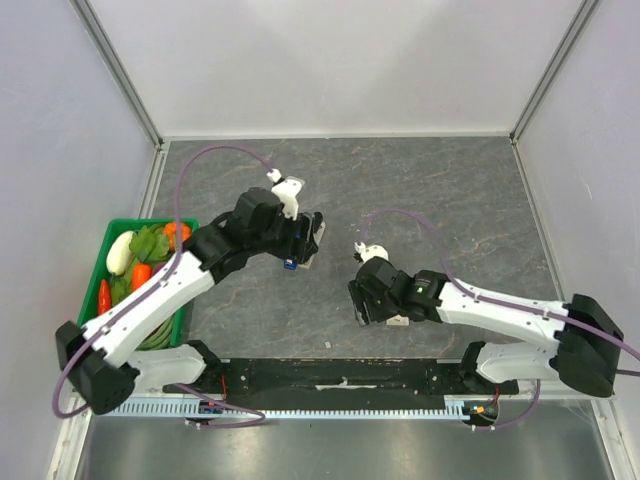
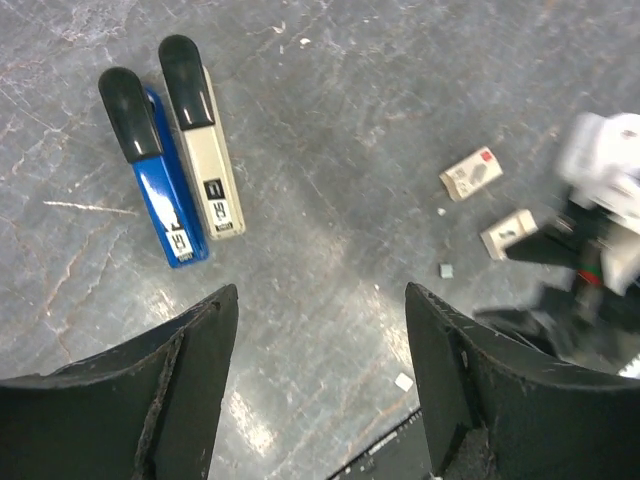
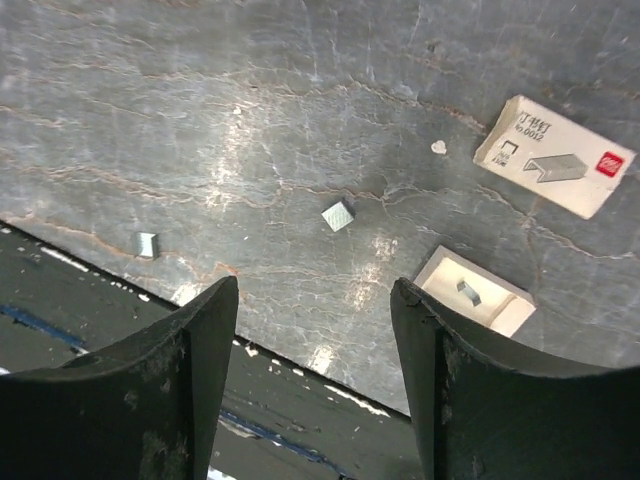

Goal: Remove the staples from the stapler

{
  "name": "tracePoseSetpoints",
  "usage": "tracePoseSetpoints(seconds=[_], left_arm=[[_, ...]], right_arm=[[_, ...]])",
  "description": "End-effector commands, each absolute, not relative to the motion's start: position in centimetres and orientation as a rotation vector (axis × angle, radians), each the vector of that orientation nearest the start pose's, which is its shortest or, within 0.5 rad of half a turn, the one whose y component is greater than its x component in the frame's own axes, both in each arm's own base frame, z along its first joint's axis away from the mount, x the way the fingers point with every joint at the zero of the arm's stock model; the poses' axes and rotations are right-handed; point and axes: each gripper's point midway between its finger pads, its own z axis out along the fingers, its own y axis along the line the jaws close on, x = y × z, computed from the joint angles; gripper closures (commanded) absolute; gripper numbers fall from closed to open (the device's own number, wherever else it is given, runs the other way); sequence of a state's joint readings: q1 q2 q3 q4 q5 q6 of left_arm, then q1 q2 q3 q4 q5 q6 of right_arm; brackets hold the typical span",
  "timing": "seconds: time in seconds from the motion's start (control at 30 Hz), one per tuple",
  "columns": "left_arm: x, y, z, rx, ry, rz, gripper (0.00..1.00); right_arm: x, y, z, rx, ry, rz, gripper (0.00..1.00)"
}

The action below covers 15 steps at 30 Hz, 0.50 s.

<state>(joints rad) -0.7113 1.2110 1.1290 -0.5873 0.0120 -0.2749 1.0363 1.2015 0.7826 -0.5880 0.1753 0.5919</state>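
The stapler (image 2: pixel 206 152), slim and cream with a black end cap, lies closed on the tabletop in the left wrist view. A blue stapler (image 2: pixel 160 185) lies side by side with it on its left. My left gripper (image 2: pixel 320 292) hovers open above bare table, short of both staplers, with nothing between its fingers. In the top view it (image 1: pixel 305 245) covers most of them. My right gripper (image 3: pixel 315 283) stands open over the table's near edge, empty. Small staple clumps (image 3: pixel 338 215) lie loose on the table in front of it.
A staple box sleeve (image 3: pixel 555 156) and its open tray (image 3: pixel 475 290) holding a staple piece lie right of the right gripper. Another staple clump (image 3: pixel 147 244) sits by the table edge. A green basket (image 1: pixel 150 221) of vegetables stands at the left.
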Motion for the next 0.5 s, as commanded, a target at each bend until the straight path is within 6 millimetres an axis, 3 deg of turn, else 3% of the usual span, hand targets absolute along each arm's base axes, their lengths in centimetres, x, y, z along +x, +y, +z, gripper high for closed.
tracePoseSetpoints(seconds=[0.0, 0.23, 0.47], left_arm=[[21.7, -22.9, 23.4, 0.51, 2.205, -0.681, 0.27], [20.2, -22.0, 20.8, 0.512, 2.203, -0.705, 0.27], [19.6, -22.0, 20.5, 0.532, 2.2, -0.732, 0.28]], right_arm=[[15.0, 25.5, 7.0, -0.406, 2.582, 0.449, 0.3], [15.1, 26.5, 4.1, -0.585, 2.612, 0.351, 0.34], [15.9, 25.8, 2.8, -0.468, 2.644, 0.242, 0.35]])
